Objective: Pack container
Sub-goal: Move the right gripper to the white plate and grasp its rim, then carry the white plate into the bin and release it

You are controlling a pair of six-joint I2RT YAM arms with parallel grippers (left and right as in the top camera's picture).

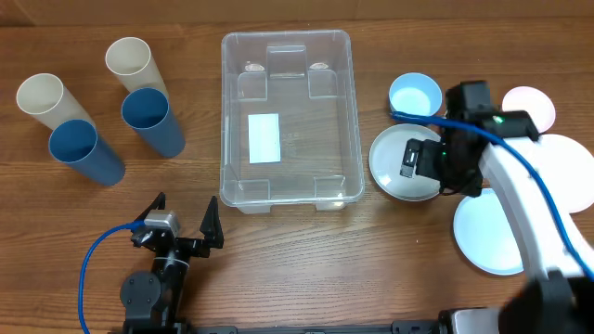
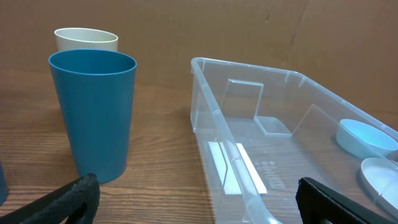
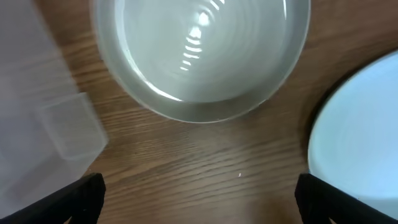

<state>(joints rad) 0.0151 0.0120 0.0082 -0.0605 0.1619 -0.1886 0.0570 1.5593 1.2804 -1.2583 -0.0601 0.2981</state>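
Observation:
The clear container [image 1: 287, 56] stands empty in the middle of the table, with a white label on its base. It also shows in the left wrist view [image 2: 273, 118] and at the left edge of the right wrist view [image 3: 43, 93]. My left gripper [image 1: 184, 223] rests open and empty near the table's front edge, left of the container's front corner. My right gripper [image 1: 422, 160] is open and empty, hovering over a white plate [image 1: 390, 172] just right of the container. In the right wrist view the plate [image 3: 199, 56] lies ahead of the open fingers.
Two blue cups [image 1: 153, 121] [image 1: 85, 152] and two cream cups [image 1: 130, 63] [image 1: 46, 98] lie at the left. A small blue bowl [image 1: 414, 94], a pink plate [image 1: 531, 104], a white plate [image 1: 571, 172] and a light blue plate [image 1: 487, 237] sit at the right.

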